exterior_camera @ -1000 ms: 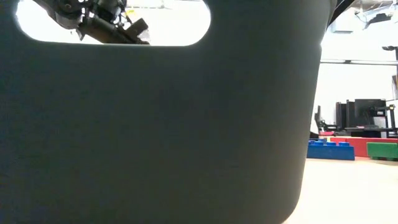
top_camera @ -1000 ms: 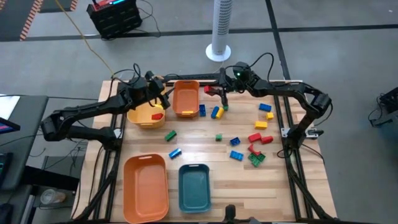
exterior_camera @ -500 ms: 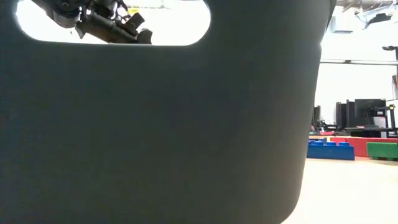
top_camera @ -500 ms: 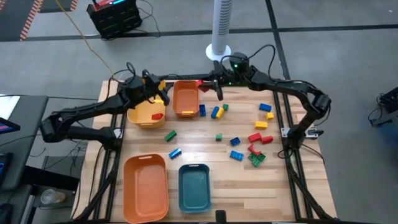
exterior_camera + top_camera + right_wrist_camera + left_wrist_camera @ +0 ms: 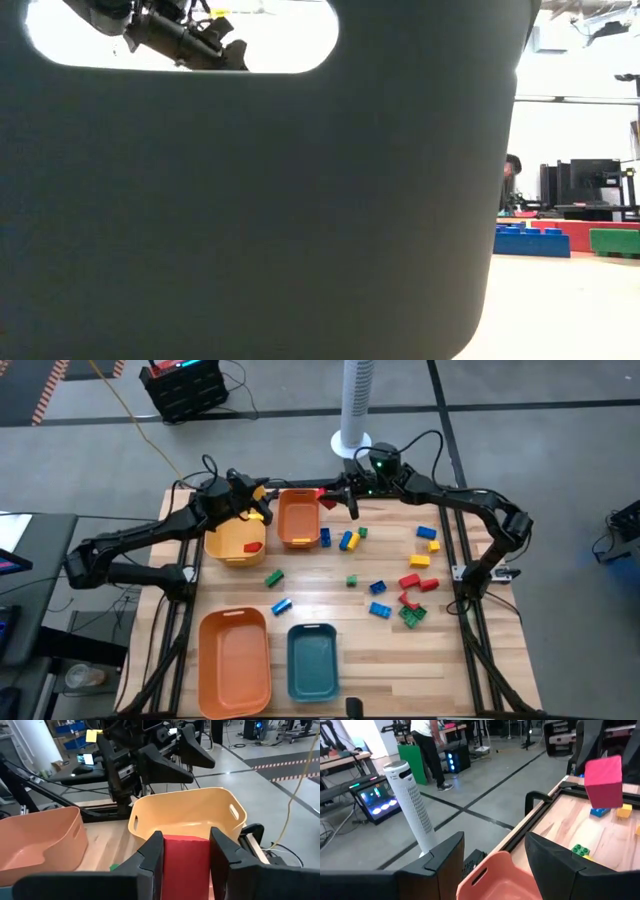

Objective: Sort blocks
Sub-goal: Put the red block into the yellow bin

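Right gripper (image 5: 182,851) clamps a red block (image 5: 185,857) — carried toward the yellow bin (image 5: 232,547) at nine o'clock; left gripper (image 5: 495,855) hangs open above it.

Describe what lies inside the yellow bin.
Inside the yellow bin, one red block shows near its right wall. The left pincer overhangs the far rim, hiding anything beneath it.

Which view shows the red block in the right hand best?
The right wrist view: the red block fills the gap between the right hand fingers, clamped on both sides. The left wrist view shows it farther off. The high view shows a small red spot by the small orange bin. The low view misses it.
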